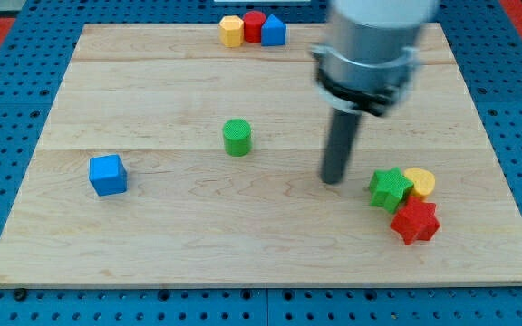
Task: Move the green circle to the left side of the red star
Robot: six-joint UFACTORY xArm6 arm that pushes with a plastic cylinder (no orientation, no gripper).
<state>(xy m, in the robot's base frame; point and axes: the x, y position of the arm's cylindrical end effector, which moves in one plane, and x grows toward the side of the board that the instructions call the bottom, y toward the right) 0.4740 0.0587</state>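
The green circle (236, 137) is a short green cylinder near the middle of the wooden board (152, 81). The red star (415, 221) lies at the view's lower right, touching a green star (390, 189) above and to its left. My tip (334, 179) is the lower end of the dark rod. It stands to the right of the green circle and just left of the green star, touching neither.
A yellow block (420, 182) sits right of the green star, above the red star. A blue cube (108, 175) lies at the view's left. A yellow block (232, 31), a red block (255, 25) and a blue block (274, 31) cluster at the top edge.
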